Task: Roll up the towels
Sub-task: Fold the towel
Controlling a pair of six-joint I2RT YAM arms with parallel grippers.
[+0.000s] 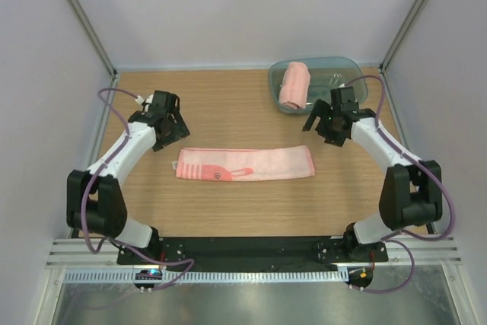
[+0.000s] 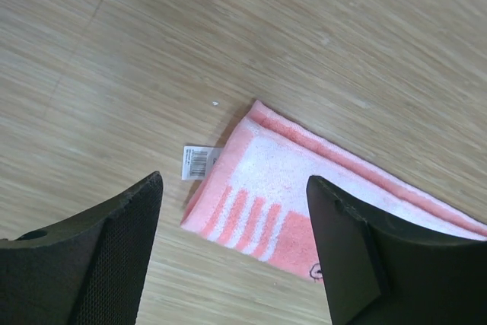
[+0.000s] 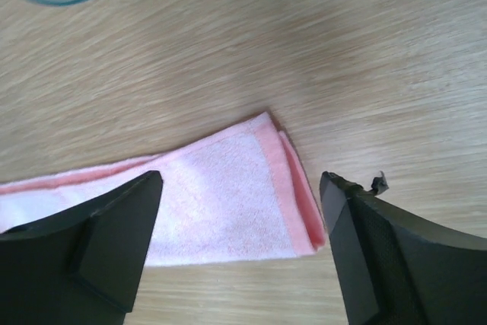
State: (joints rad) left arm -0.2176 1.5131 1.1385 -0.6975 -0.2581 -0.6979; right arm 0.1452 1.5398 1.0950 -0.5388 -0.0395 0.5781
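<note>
You have a light wood-grain table (image 1: 243,211) boxed in by plain pale walls (image 1: 251,5) on three sides, grey metal posts (image 1: 80,13) rising from its far corners, and a ribbed aluminium rail (image 1: 65,255) along its near edge.

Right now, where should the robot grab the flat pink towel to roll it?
Probably the short right end of the flat towel, from straight above: it lies as a long folded strip on the table, and the open right tool hangs over that end.
</note>
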